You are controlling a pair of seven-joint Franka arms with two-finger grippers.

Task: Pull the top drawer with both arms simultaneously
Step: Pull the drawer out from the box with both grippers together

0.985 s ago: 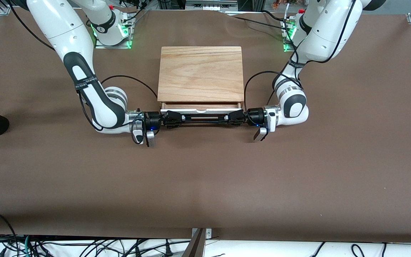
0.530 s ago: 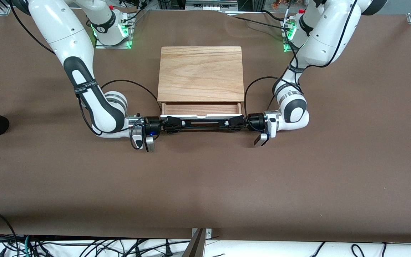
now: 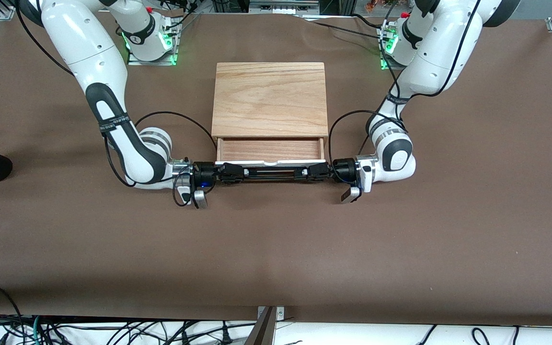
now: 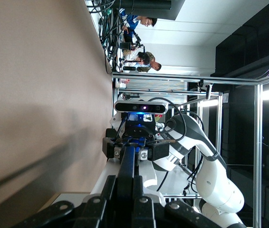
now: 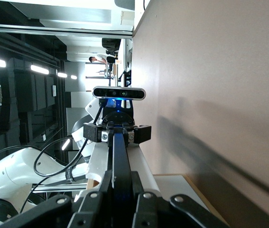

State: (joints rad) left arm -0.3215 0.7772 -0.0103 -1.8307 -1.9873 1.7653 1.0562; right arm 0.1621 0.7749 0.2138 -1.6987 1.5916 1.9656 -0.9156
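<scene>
Front view shows the top drawer [image 3: 270, 150] partly pulled out of the cabinet [image 3: 270, 99], its reddish-brown floor open to sight below the cabinet's light wood top and its white front panel on the side nearer the camera. The cabinet stands on the brown table [image 3: 276, 249] midway between the two arm bases. Along the white panel runs the thin black handle [image 3: 270, 171]. The right gripper [image 3: 232, 172] is clamped on the handle at the right arm's end of the drawer, and the left gripper [image 3: 308, 171] is clamped on it at the left arm's end. Both point inward toward each other along the bar.

From the left wrist view the handle [image 4: 126, 173] runs straight out between the closed fingers to the right gripper [image 4: 135, 148] at its other end. The right wrist view mirrors this, with the handle [image 5: 118, 166] leading to the left gripper [image 5: 116, 134].
</scene>
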